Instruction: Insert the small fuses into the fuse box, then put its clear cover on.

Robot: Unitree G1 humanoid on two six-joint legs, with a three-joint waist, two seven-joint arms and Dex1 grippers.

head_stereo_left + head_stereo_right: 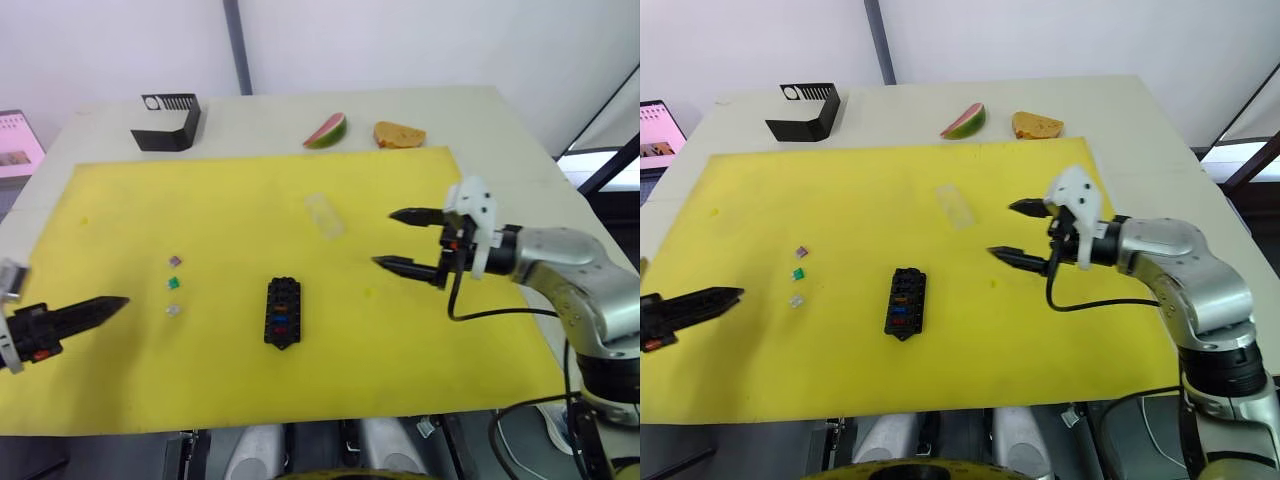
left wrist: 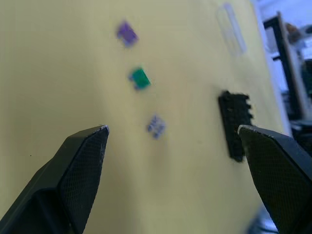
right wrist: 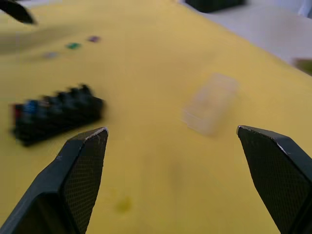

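Three loose fuses (image 1: pixel 174 283), purple, green and clear grey, lie in a short line toward the desk's left edge. I see the fuse box (image 1: pixel 282 311) near the front edge, mid-desk, with coloured fuses seated. The clear cover (image 1: pixel 325 215) lies farther back. Left gripper (image 2: pixel 170 130) released; right gripper (image 1: pixel 397 240) released, empty.
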